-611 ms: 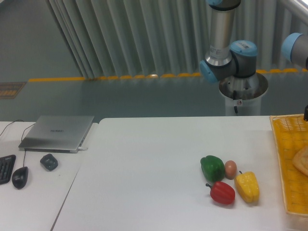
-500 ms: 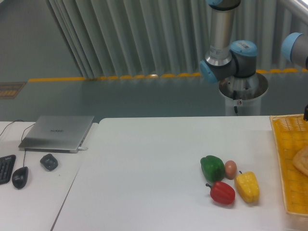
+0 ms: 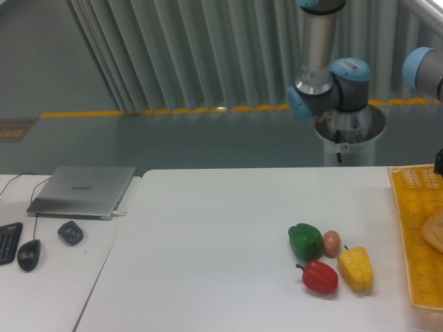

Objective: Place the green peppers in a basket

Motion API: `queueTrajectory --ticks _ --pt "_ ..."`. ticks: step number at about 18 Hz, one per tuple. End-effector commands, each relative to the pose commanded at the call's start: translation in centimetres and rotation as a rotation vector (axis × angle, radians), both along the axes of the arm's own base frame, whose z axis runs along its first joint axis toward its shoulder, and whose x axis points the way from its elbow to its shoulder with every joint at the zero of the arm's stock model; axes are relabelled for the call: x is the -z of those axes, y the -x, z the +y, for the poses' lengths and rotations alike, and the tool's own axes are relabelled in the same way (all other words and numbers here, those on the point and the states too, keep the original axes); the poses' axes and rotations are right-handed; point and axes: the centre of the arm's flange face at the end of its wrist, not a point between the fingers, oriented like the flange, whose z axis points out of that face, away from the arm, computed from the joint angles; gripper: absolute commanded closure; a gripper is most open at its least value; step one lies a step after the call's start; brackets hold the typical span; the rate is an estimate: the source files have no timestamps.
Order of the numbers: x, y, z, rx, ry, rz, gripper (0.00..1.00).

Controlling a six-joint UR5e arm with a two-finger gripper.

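The white table (image 3: 221, 228) takes up most of the view, and over it the arm (image 3: 325, 62) stands behind the far edge, its upper joints bending off to the right and out of sight. Against the pictures from half a second back almost nothing differs: only the dark bit of the wrist at the right border, above the basket (image 3: 408, 228), pokes a touch further into view, so the arm looks to be just starting sideways. The gripper itself is cut off by the frame, so I cannot tell how its jaws stand or whether it holds anything. The yellow basket lies along the right side with something pale inside. The green pepper (image 3: 305, 241) has not budged, well left of the basket, touching the small egg (image 3: 331, 243), with the yellow pepper (image 3: 356, 268) and red pepper (image 3: 320, 277) just beside. To my eye the pick has yet to begin
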Motion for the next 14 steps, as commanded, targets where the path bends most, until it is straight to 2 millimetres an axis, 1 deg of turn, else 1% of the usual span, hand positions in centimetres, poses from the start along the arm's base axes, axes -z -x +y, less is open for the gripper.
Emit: queueTrajectory --ticks 2,4,5,7,9,11,14 --pt "-0.4 -0.5 -0.1 -0.053 -0.014 0.005 0.0" --pt "-0.7 -0.9 0.3 -0.086 -0.045 -0.004 0.0" --pt "-0.8 -1.4 0.9 -0.086 -0.056 -0.007 0.0" --pt "-0.9 -1.8 1.4 -0.092 -0.091 -0.023 0.0" --pt "-1.1 -2.3 2.2 -0.102 -0.163 -0.062 0.0" --pt "-1.5 -2.5 2.3 -0.134 -0.187 -0.069 0.0" --pt "-1.8 -2.7 2.4 -0.138 -0.193 -0.068 0.0"
